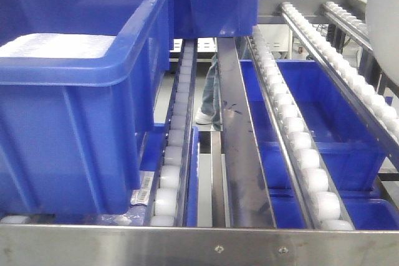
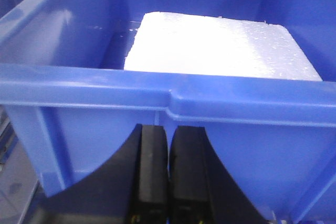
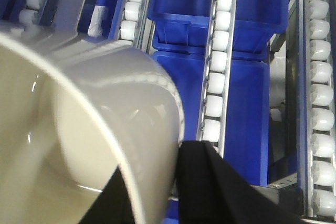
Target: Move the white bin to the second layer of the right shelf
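R gripper (image 3: 176, 182): jaws clamped on rim of white bin (image 3: 100, 129), wall pinched between them; bin hangs at 9 o'clock of R wrist view, above the roller lanes (image 3: 214, 82), not yet seated. In front view only a pale blur at 2 o'clock edge, prob. the bin (image 1: 383, 23).

L gripper (image 2: 168, 171): jaws closed together, nothing held, just before wall of blue crate (image 2: 168, 98) holding a white foam slab (image 2: 220, 45).

Front rail (image 1: 199, 247) nearest; beyond it right shelf second layer (image 1: 299, 147), free lanes at 3 o'clock.

Advice: carry base over rail, keep level, set across two roller lanes, then release. Keep off crate at 9 o'clock and upper rack (image 1: 324, 35).
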You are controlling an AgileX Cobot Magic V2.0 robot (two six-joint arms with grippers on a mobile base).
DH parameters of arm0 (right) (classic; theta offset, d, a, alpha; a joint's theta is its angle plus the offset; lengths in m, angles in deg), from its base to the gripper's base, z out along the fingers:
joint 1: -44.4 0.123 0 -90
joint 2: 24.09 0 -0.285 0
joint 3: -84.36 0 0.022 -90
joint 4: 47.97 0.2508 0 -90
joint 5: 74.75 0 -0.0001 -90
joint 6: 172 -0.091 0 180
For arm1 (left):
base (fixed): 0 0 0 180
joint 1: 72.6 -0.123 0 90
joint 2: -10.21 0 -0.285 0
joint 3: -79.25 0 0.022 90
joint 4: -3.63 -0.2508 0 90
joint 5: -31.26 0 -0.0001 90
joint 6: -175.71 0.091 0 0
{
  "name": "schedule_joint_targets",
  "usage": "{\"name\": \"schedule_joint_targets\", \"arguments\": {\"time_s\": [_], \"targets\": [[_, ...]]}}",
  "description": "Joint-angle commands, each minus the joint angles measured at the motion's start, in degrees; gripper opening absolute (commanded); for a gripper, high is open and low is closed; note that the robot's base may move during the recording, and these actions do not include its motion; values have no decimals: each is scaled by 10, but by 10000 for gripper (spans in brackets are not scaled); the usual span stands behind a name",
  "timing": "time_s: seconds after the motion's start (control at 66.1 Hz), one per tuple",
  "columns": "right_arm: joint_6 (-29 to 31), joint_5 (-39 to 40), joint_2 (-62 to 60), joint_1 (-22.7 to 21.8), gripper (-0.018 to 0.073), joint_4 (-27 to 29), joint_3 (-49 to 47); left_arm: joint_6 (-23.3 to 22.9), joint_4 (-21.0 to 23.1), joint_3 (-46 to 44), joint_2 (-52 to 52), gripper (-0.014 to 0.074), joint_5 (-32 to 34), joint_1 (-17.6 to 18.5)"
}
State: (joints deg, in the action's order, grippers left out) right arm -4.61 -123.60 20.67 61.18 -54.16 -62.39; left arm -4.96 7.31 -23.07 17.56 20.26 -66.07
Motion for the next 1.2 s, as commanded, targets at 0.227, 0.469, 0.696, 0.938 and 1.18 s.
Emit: {"name": "schedule_joint_targets", "arguments": {"time_s": [0.227, 0.469, 0.696, 0.938, 1.18], "targets": [[-1, 45, 1, -4, 52, -7, -17, -6, 3, 16, -10, 85, 51, 4], [-1, 45, 1, -4, 52, -7, -17, -6, 3, 16, -10, 85, 51, 4], [-1, 45, 1, -4, 52, -7, -17, -6, 3, 16, -10, 85, 51, 4], [-1, 45, 1, -4, 52, -7, -17, -6, 3, 16, -10, 85, 51, 4], [-1, 45, 1, -4, 52, -7, -17, -6, 3, 16, -10, 85, 51, 4]]}}
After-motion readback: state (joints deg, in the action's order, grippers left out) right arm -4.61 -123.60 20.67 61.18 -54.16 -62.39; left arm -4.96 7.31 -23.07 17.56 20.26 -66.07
